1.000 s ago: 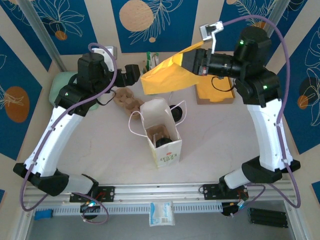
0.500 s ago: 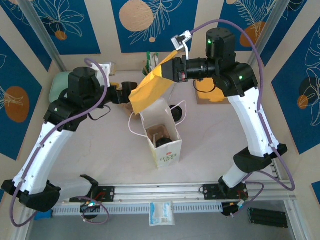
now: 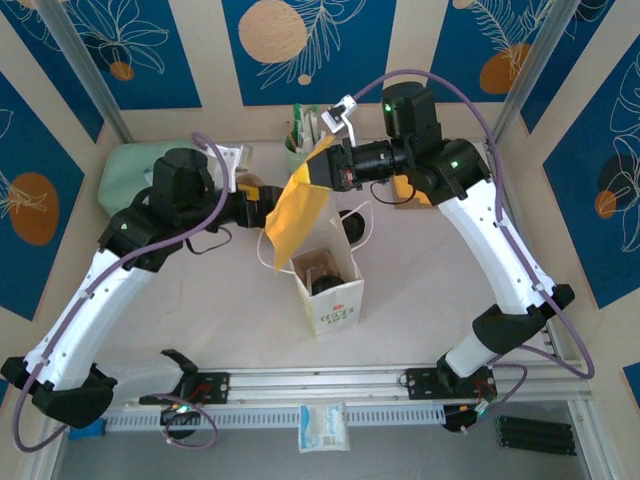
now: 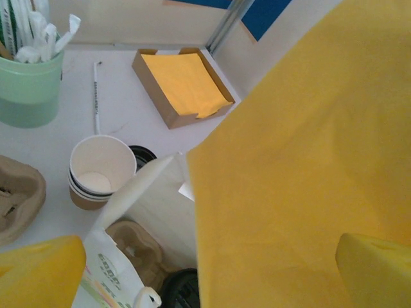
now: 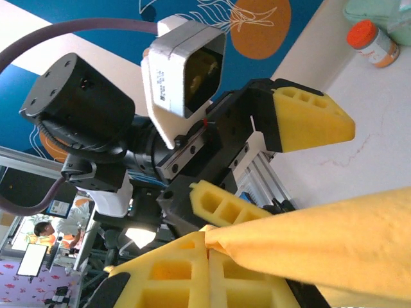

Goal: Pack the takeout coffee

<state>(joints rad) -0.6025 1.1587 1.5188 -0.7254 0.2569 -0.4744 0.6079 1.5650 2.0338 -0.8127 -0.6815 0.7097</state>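
Right end effector (image 5: 207,247) pinches a yellow paper sheet (image 5: 334,244).

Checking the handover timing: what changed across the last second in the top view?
The right hand, shut on the yellow sheet, swung left from the back right to above the white bag. The left hand, open, reached in toward the sheet. The bag stayed put.

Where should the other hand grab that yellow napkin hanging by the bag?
Grab the yellow napkin by its loose lower part, coming from the left arm's side. The right gripper pinches its top corner, so the sheet dangles flat, facing the open left gripper.
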